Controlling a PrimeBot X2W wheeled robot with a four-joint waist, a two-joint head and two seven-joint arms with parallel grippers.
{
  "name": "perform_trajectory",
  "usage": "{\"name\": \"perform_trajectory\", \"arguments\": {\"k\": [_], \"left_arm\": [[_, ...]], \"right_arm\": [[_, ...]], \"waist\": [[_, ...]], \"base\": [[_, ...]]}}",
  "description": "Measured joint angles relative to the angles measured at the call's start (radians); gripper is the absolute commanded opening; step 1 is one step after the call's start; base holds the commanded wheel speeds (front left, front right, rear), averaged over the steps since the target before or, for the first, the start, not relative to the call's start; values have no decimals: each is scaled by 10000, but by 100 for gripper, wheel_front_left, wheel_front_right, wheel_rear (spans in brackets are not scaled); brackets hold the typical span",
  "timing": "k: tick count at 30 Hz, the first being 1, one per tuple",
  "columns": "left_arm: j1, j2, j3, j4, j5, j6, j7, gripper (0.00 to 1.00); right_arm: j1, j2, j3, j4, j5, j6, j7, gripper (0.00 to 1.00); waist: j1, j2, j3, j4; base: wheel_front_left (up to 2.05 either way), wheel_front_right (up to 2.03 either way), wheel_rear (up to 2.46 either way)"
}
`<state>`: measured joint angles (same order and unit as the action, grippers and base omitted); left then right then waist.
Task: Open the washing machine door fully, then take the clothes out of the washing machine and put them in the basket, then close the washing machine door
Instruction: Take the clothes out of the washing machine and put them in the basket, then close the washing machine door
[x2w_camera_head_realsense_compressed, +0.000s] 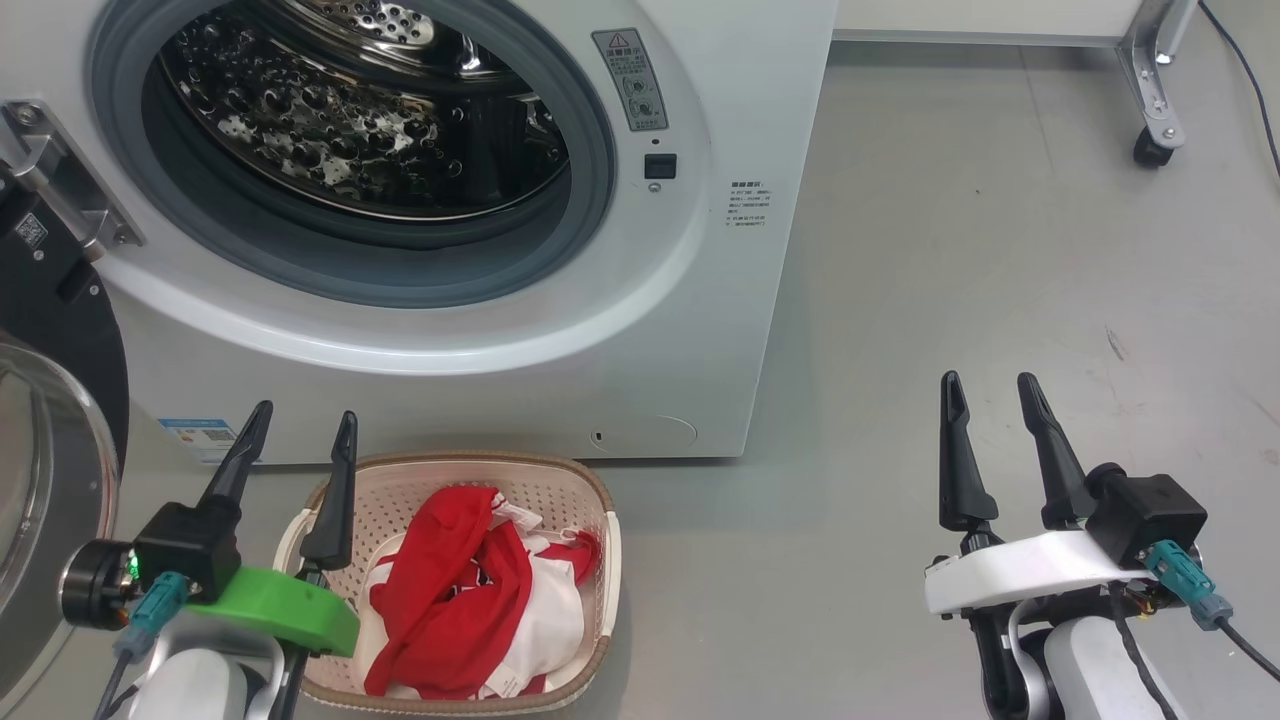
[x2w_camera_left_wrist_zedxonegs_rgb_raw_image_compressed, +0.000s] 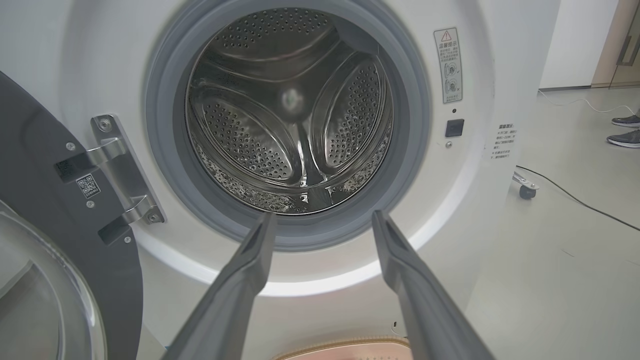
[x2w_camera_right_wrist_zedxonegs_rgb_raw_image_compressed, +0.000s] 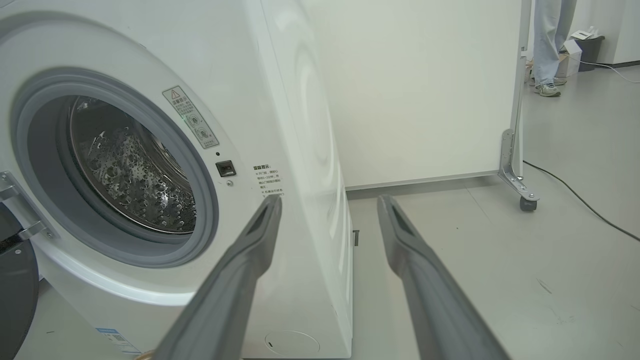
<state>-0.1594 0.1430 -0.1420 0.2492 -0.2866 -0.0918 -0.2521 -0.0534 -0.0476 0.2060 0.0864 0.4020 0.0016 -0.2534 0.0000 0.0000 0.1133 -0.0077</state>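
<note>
- soft red-and-white clothes sit in the cream perforated plastic basket just right of the left gripper, so unloading looks done
- it and the right gripper are both splayed and empty, probably because the glossy black-rimmed round door on its left needs shutting

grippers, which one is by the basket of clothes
The left gripper, on the green mount: in the head view it overlaps the basket rim beside the clothes. The right gripper stands apart over the grey floor.

We see the washing machine in smooth glossy white, its drum shiny dimpled steel, its seal matt grey rubber. The basket looks like perforated cream plastic, the clothes soft red-and-white cloth, the floor matt grey and scuffed.
</note>
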Motion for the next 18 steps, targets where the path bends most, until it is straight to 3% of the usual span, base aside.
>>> {"name": "perform_trajectory", "arguments": {"k": [18], "left_arm": [[407, -75, 130, -339, 184, -2, 0, 100]], "right_arm": [[8, 4, -33, -2, -84, 77, 0, 100]], "waist": [[0, 0, 25, -11]], "base": [[0, 0, 0]]}}
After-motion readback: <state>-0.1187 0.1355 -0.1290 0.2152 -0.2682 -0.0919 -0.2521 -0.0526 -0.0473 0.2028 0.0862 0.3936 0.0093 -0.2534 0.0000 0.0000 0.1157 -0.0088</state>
